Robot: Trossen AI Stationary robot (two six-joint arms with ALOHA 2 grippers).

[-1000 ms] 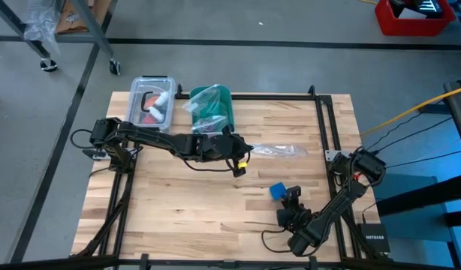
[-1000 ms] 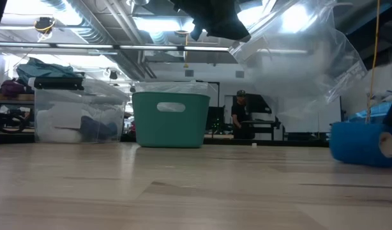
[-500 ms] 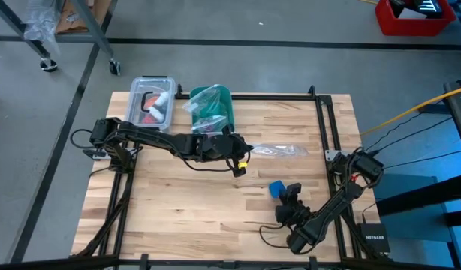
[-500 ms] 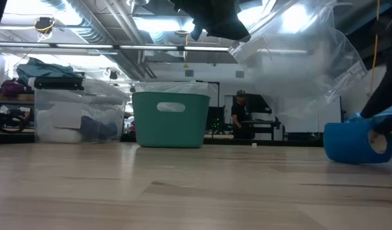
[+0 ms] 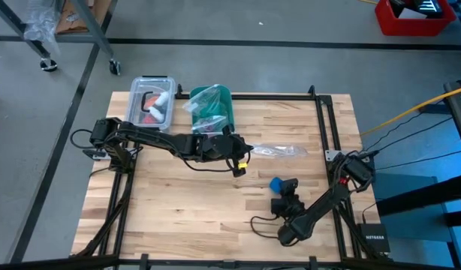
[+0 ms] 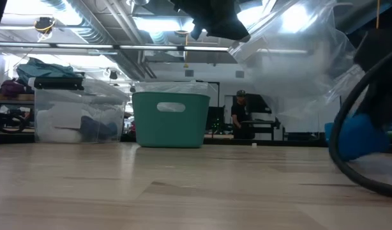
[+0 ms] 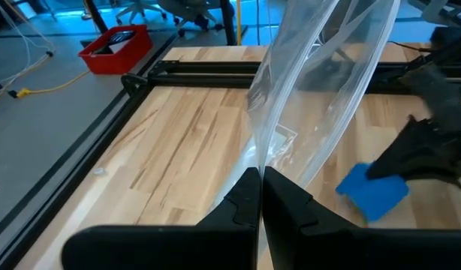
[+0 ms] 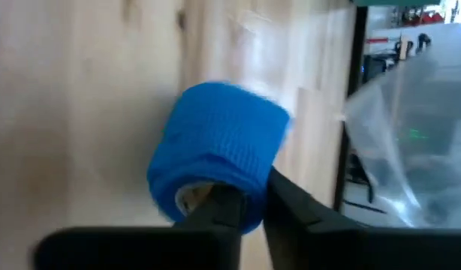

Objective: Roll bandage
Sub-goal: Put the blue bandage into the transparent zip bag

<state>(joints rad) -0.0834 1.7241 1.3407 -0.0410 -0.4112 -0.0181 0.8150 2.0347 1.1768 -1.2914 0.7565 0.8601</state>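
The bandage is a small bright blue roll (image 5: 276,184), right of the table's middle; it also shows in the low view (image 6: 359,135) and the left wrist view (image 7: 372,191). My right gripper (image 5: 285,190) is shut on it. My left gripper (image 5: 242,156) is at the table's middle, raised, and shut on a clear plastic bag (image 5: 279,151). The bag spreads toward the right edge and is seen large in the low view (image 6: 304,57). My left gripper pinches the clear bag's edge (image 7: 262,161) between its two shut fingers (image 7: 242,196). The bag runs away from the fingertips, slack and off the table near the hold. My right gripper holds the roll at its open end (image 8: 215,187). One finger (image 8: 215,206) is at the hollow core and the other (image 8: 290,201) on the outer wall. The fingers run low, from the table's near right. Whether the roll is clear of the table I cannot tell.
A teal bin (image 5: 213,112) with plastic in it and a clear lidded box (image 5: 155,101) stand at the far left. A black frame rail (image 5: 328,127) runs along the right edge. A black cable (image 6: 349,160) loops in front of the roll. A person (image 6: 237,115) stands far behind.
My right gripper has come onto the blue roll and gone a little toward the far edge and the table's middle, taking the roll with it. The roll has shifted the same way. The arm's cable has swung in front of the low camera.
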